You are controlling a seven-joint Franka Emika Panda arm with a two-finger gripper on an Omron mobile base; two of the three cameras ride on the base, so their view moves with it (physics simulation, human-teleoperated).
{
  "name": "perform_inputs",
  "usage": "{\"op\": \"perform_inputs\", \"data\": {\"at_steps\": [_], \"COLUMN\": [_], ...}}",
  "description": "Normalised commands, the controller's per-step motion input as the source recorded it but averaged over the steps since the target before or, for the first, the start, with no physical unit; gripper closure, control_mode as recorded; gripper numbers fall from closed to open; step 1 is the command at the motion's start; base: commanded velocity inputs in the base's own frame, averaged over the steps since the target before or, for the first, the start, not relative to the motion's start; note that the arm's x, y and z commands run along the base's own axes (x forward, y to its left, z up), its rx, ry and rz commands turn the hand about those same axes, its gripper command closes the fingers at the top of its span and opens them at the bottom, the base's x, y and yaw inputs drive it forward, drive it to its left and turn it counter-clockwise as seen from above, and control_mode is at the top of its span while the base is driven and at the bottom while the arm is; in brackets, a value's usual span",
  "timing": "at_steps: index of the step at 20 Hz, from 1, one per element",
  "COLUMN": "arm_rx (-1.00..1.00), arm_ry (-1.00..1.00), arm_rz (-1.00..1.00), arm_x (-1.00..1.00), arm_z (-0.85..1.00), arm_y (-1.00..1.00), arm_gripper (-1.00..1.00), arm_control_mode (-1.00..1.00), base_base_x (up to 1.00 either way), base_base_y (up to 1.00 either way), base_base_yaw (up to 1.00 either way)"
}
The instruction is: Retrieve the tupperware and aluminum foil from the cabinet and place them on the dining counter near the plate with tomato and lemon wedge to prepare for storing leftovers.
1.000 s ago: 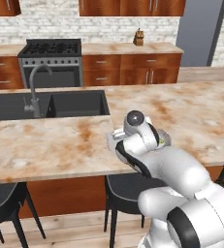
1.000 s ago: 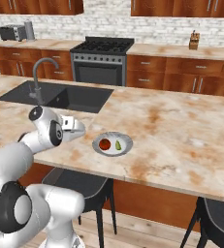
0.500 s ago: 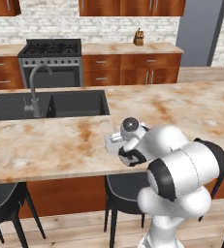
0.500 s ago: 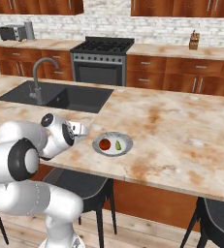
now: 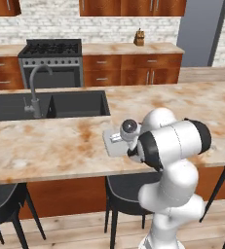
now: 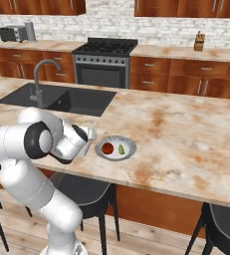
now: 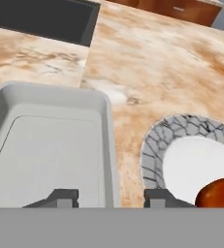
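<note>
The pale grey tupperware (image 7: 50, 145) lies flat on the dining counter (image 7: 147, 63), just left of the plate (image 7: 154, 140). My gripper (image 7: 111, 196) hangs low over the tupperware's right wall. Its fingertips (image 7: 65, 196) stand apart on either side of that wall, open, with a gap to it. The red tomato (image 7: 217, 191) sits on the plate. From the left base the tupperware (image 5: 113, 143) shows beside my folded arm. From the right base the plate (image 6: 129, 144) holds the tomato (image 6: 107, 148) and the lemon wedge (image 6: 121, 149). The aluminum foil and the cabinet are out of view.
The dark sink (image 5: 50, 104) with its faucet (image 5: 34, 92) lies left of the tupperware. Black stools (image 5: 2, 204) stand under the counter's front edge. A stove (image 6: 104, 60) and a knife block (image 6: 199, 41) are at the back wall. Bare counter (image 6: 186, 139) stretches right of the plate.
The arm has folded down toward the counter and the tupperware has come to rest beside the plate. The fingers, shut on its wall before, have spread apart.
</note>
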Motion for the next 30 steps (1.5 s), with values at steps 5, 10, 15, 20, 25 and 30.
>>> {"op": "perform_inputs", "data": {"at_steps": [5,10,15,20,25,30], "arm_rx": [0.00,0.04,0.14,0.14,0.15,0.13], "arm_ry": [0.00,0.00,0.00,0.02,0.29,0.37], "arm_rz": [-0.02,0.00,0.00,0.00,-0.01,-0.01], "arm_x": [-0.36,-0.27,0.00,0.00,-0.65,-0.60], "arm_z": [0.90,1.00,1.00,1.00,1.00,1.00], "arm_y": [-0.01,-0.07,-0.20,-0.02,0.00,0.00], "arm_gripper": [-1.00,-1.00,-1.00,-1.00,-1.00,-1.00], "arm_control_mode": [-1.00,-1.00,-1.00,-1.00,-1.00,-1.00], "base_base_x": [0.00,0.00,0.00,0.00,0.00,0.00], "base_base_y": [0.00,0.00,0.00,0.00,0.00,0.00], "base_base_yaw": [0.00,0.00,0.00,0.00,0.00,0.00]}}
